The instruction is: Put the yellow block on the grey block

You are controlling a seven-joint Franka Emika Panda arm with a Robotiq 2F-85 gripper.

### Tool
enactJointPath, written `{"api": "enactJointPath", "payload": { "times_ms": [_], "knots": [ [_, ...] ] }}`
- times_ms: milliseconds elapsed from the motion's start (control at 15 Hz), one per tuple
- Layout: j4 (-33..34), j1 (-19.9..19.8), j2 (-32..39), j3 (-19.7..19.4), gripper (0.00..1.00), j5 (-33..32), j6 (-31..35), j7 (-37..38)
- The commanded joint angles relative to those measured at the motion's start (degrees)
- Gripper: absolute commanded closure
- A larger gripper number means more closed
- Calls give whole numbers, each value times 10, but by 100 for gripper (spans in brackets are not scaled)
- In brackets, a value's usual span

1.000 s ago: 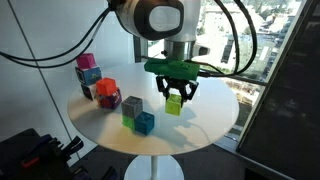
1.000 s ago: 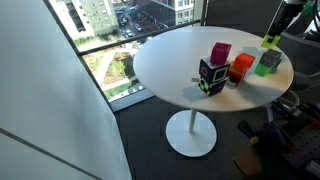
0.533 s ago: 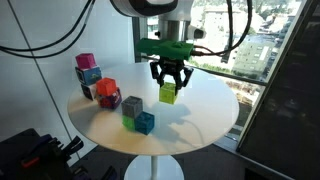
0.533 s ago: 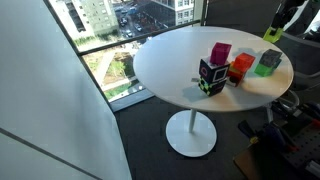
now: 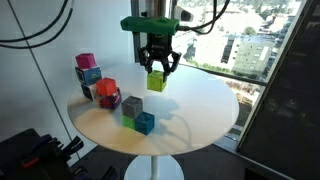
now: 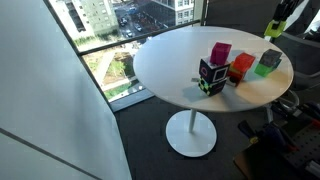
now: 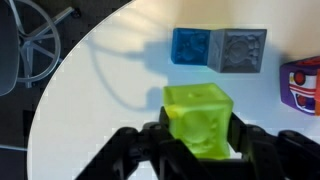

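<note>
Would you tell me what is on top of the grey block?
Nothing: the grey block shows only a raised pattern on its top in the wrist view. The yellow block hangs in the gripper, above the table. The grey block's underside is hidden.

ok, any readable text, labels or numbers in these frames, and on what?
None readable.
grey block and blue block, wrist view: faint top marks, too blurred to read.
yellow block: nothing legible.
dark patterned block, in an exterior view: print too small to read.
</note>
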Motion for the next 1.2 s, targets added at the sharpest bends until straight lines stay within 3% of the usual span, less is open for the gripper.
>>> {"api": "enactJointPath", "payload": {
  "times_ms": [0, 600, 1133],
  "knots": [
    [-16, 18, -32, 1, 71, -17, -32, 23],
    [-96, 38, -81, 3, 71, -52, -13, 51],
    [-173, 40, -134, 1, 71, -53, 54, 55]
  ]
}}
